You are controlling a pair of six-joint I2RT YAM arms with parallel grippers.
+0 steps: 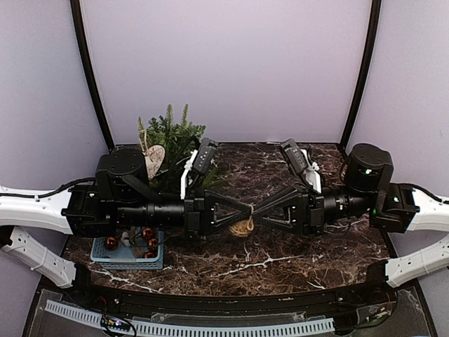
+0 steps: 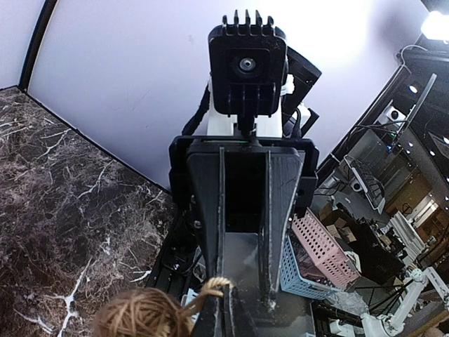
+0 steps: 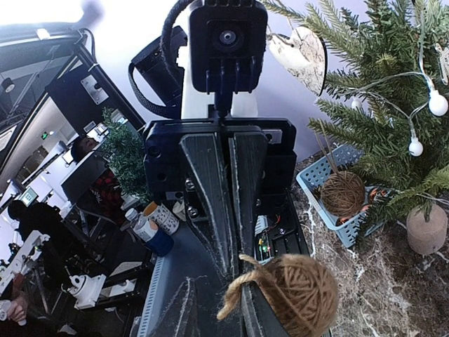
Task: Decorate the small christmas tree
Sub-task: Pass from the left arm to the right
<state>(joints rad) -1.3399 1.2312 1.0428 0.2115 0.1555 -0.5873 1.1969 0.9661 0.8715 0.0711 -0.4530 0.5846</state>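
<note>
Top view: the light is soft and even. The pale wall (image 1: 224, 63) reads bright, the dark table (image 1: 280, 260) has a dull sheen, and the black arms (image 1: 154, 210) lose detail. The poles (image 1: 88, 70) at 10 and 2 o'clock bow outward. Left wrist: white glare from 12 to 2 o'clock, and the ball (image 2: 140, 314) at 7 o'clock is blurred. Right wrist: glare at 11 o'clock. The tree (image 3: 379, 140) is fairly sharp, its bulbs (image 3: 438, 104) blown white.

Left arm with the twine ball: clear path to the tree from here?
Probably yes: the small christmas tree stands close behind the left gripper, nothing between. The right gripper meets it at the loop of the twine ball and should back off first.
</note>
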